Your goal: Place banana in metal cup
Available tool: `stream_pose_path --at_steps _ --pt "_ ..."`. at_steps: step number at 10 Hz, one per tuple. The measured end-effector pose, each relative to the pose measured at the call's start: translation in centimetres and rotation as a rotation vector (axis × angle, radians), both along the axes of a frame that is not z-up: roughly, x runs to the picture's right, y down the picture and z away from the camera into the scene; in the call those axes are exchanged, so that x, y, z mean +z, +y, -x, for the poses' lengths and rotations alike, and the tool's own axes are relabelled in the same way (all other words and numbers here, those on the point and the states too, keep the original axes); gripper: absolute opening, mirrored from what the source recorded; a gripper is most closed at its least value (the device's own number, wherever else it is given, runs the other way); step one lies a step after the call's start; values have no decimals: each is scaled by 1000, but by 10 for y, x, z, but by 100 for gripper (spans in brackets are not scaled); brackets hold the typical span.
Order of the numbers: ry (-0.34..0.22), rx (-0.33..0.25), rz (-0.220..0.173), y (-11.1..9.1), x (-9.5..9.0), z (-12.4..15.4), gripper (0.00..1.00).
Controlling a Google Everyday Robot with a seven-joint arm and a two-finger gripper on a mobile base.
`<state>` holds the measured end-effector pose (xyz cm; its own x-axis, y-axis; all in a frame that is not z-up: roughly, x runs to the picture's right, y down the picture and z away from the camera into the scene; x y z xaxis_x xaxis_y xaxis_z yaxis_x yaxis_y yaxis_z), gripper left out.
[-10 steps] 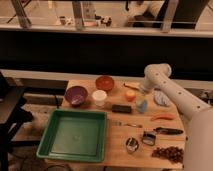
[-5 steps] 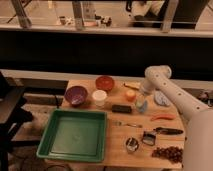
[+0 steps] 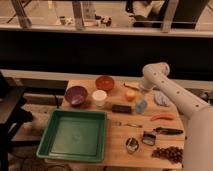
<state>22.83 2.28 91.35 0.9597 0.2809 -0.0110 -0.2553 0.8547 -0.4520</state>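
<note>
The banana (image 3: 130, 86) is a slim pale-yellow fruit lying near the table's far edge, right of the red-orange bowl. The metal cup (image 3: 132, 145) is small and shiny and stands near the front edge, right of the green tray. My gripper (image 3: 142, 92) hangs from the white arm (image 3: 156, 74) that reaches in from the right. It is low over the table, just right of the banana's end and above a light-blue cup (image 3: 141, 106). It is far from the metal cup.
A green tray (image 3: 52, 131) fills the front left. A purple bowl (image 3: 76, 94), a red-orange bowl (image 3: 105, 82), a white cup (image 3: 99, 97), an orange fruit (image 3: 130, 95), a dark block (image 3: 121, 108), an orange-red curved item (image 3: 163, 117), a cloth (image 3: 161, 99) and grapes (image 3: 169, 153) lie around.
The arm and gripper stay in almost the same place by the banana. No object has moved.
</note>
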Motion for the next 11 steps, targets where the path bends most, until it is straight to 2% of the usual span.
stream_pose_path --at_steps 1,5,11 --pt "10 -8 -14 -7 -4 -1 80" --pt "27 -48 -62 -24 0 3 80" --pt "35 -55 -72 -28 0 1 80"
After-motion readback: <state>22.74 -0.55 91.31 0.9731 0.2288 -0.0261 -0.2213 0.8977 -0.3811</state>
